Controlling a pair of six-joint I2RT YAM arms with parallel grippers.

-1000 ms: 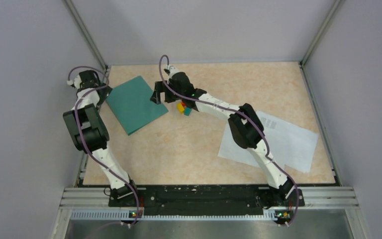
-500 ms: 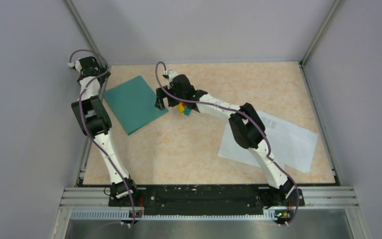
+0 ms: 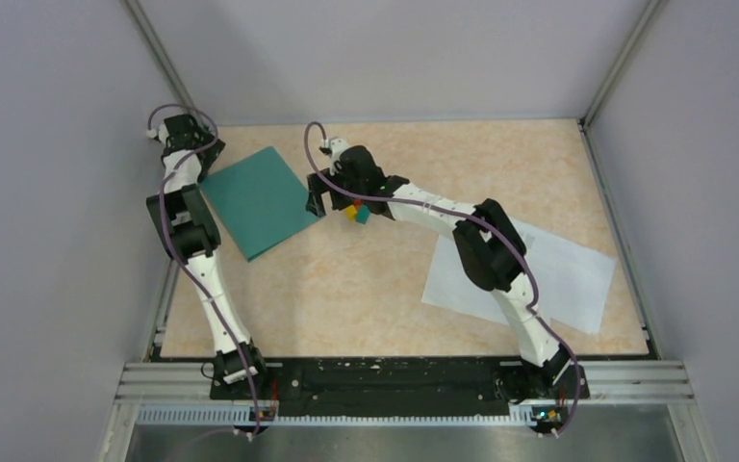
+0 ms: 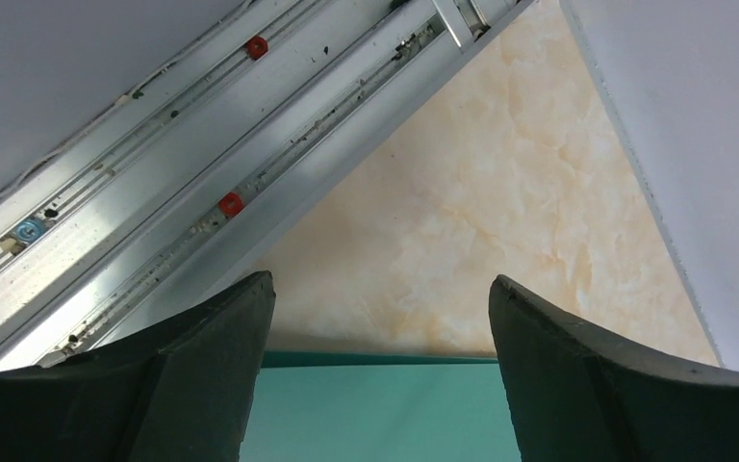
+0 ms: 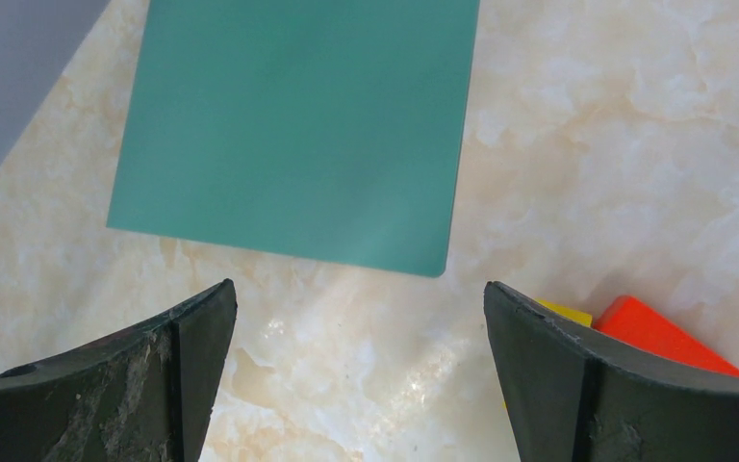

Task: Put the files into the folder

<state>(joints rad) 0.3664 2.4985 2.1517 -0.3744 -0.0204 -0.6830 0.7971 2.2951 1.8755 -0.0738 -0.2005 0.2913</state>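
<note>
Well, the folder point(image 3: 260, 200) lies shut and flat by the far-left corner of the table point(image 3: 366, 298). The files point(image 3: 563, 279) sit well apart from it near the right edge, partly under the right arm. Both arms are at the folder. The left gripper point(image 4: 380, 289) hangs over its edge on the rail side, jaws apart w/ nothing in them. The right gripper point(image 5: 358, 289) hovers just off the corner nearest the small coloured blocks point(image 3: 354, 212), jaws wide and empty too. Looks like the cover has to come open first, so I'd slip the right fingers low under that corner, catching the top leaf only, while the left pins the far side. Mind the blocks, they're just beside it. Tabletop is smooth marbled beige, so thin stuff prob slides. Grey walls point(image 3: 394, 58) and an alu rail point(image 4: 154, 221) close in on the left, so not much room there.
</note>
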